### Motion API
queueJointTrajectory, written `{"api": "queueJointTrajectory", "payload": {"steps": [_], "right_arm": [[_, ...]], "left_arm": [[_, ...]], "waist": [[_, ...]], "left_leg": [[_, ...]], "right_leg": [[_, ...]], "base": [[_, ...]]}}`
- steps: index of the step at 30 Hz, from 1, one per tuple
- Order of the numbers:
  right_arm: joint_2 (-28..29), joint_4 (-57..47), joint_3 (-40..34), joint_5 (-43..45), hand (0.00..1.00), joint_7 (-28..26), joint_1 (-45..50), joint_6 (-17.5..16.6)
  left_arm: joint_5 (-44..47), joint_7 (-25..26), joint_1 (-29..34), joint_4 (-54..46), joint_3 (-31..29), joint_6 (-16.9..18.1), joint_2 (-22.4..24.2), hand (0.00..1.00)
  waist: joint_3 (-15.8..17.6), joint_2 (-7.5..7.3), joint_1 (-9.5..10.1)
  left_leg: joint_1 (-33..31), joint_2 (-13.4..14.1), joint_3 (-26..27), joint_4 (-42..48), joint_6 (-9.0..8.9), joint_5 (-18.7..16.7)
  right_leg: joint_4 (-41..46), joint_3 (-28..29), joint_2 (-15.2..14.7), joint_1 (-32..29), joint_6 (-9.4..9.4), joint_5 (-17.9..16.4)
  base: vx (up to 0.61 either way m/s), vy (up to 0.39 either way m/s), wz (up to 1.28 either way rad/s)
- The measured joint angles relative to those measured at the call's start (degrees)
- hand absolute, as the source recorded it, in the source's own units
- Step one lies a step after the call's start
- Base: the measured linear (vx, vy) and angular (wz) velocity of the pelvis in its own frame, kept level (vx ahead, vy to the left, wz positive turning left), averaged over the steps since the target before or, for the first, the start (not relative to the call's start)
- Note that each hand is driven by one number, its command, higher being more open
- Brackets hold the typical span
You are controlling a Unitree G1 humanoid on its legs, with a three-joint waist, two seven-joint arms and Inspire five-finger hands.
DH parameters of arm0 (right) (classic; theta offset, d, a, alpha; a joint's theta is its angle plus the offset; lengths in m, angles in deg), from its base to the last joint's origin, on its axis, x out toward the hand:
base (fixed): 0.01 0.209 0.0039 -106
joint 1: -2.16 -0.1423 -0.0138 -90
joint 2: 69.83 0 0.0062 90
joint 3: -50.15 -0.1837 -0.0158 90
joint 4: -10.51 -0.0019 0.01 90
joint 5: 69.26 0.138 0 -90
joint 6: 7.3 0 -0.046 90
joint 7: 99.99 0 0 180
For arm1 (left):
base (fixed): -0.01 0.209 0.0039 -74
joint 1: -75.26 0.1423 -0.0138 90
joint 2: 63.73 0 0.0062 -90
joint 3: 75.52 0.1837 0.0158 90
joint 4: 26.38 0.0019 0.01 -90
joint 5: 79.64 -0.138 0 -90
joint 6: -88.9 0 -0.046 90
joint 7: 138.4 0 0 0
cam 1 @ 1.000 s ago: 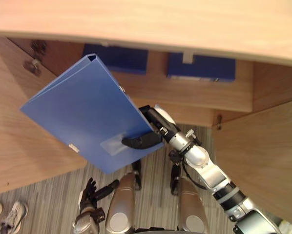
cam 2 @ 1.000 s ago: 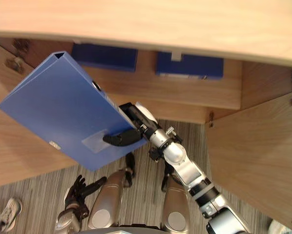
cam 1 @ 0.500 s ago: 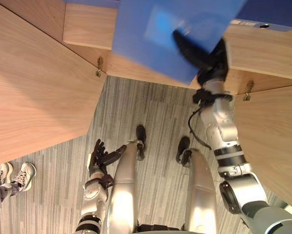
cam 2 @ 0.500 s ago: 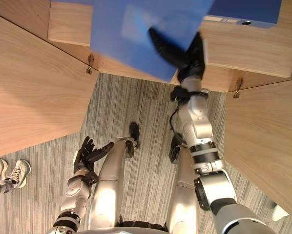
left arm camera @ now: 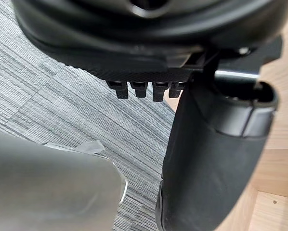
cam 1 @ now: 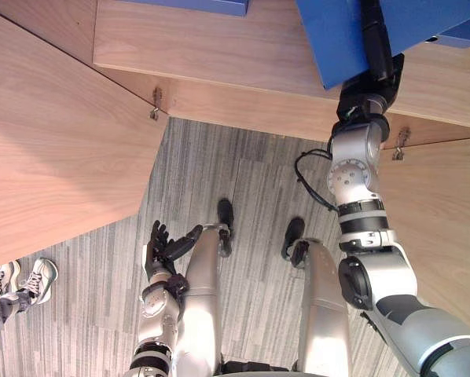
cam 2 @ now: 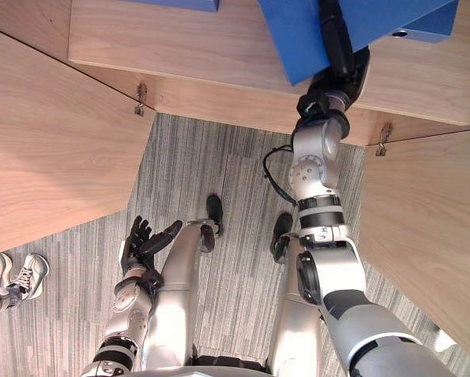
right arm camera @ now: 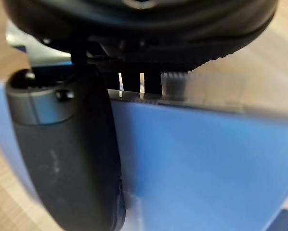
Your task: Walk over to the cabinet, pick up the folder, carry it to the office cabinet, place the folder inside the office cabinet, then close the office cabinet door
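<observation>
The right hand [cam 1: 374, 71] pinches the blue folder [cam 1: 333, 35], thumb across its face, holding it ahead over the office cabinet shelf [cam 1: 219, 51]; the left hand [cam 1: 166, 250] hangs relaxed, empty, well apart.

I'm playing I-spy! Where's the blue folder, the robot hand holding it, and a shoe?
blue folder [cam 1: 329, 39], left eye view, its flat cover.
right robot hand [cam 1: 374, 47], left eye view, thumb on the cover.
shoe [cam 1: 42, 275], left eye view, its middle.

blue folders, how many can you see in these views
3. The held folder is pinched in the right robot hand. The left folder and the right folder lie on the cabinet shelf, both partly out of view. Others may be hidden.
</observation>
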Motion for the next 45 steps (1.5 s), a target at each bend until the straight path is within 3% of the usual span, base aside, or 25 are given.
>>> {"api": "queueJointTrajectory", "payload": {"steps": [17, 28, 29, 32, 35, 45], "right_arm": [[1.9, -0.5, 3.4, 0.6, 1.00, -1.6, -3.7, 0.4], [-10.2, -2.5, 18.3, -18.0, 1.00, -13.1, 6.7, 4.1], [-12.3, -2.5, 19.7, -20.4, 0.00, -14.4, 7.4, 4.2], [-15.7, -2.6, 20.9, -30.2, 0.00, -15.5, 10.0, 3.5], [-16.3, -2.3, 20.8, -33.2, 0.00, -15.5, 11.6, 3.1], [-16.2, 1.5, 19.6, -27.2, 0.00, -17.9, 16.5, 5.1]], "left_arm": [[1.1, 1.0, -0.7, 0.1, 2.0, 0.0, 1.3, 1.00], [1.1, -0.8, -0.7, 1.2, 3.7, 1.1, 0.8, 1.00], [1.0, -1.1, -0.7, 1.5, 3.9, 1.2, 0.6, 1.00], [0.9, -2.1, -0.7, 3.3, 5.7, 1.6, -1.1, 1.00], [0.9, -2.7, -0.7, 4.6, 5.6, 1.7, -1.8, 1.00], [1.0, -4.2, -0.7, 7.0, 5.6, 1.8, -2.9, 1.00]], "waist": [[-0.3, -0.04, -0.20], [-0.5, -0.11, -1.42], [-0.6, -0.13, -1.57], [-0.9, -0.30, -1.74], [-1.5, -0.89, -2.00], [-2.4, -1.43, -1.27]], "left_leg": [[6.9, -0.5, 2.1, -7.6, 0.00, 1.9], [8.3, -0.5, 2.5, -9.1, 0.05, 1.9], [8.4, -0.5, 2.6, -9.2, 0.06, 1.9], [9.3, -0.6, 2.8, -10.0, 0.09, 2.1], [9.7, -0.7, 3.1, -11.2, 0.02, 2.6], [10.6, -0.9, 3.2, -12.7, -0.04, 2.8]], "right_leg": [[-7.6, -1.3, -0.4, 6.9, -0.29, 1.9], [-9.1, -1.3, -0.3, 8.4, 0.04, 2.3], [-9.2, -1.3, -0.3, 8.5, 0.06, 2.3], [-9.7, -1.2, -0.3, 9.0, 0.05, 2.4], [-10.5, -1.1, -0.3, 9.2, 0.00, 2.7], [-12.1, -1.2, -0.2, 10.1, 0.06, 3.1]], "base": [[0.03, -0.039, 0.02], [0.00, -0.023, 0.00], [0.00, -0.035, -0.01], [0.01, -0.033, -0.01], [0.01, -0.042, -0.01], [0.00, -0.008, 0.00]]}}
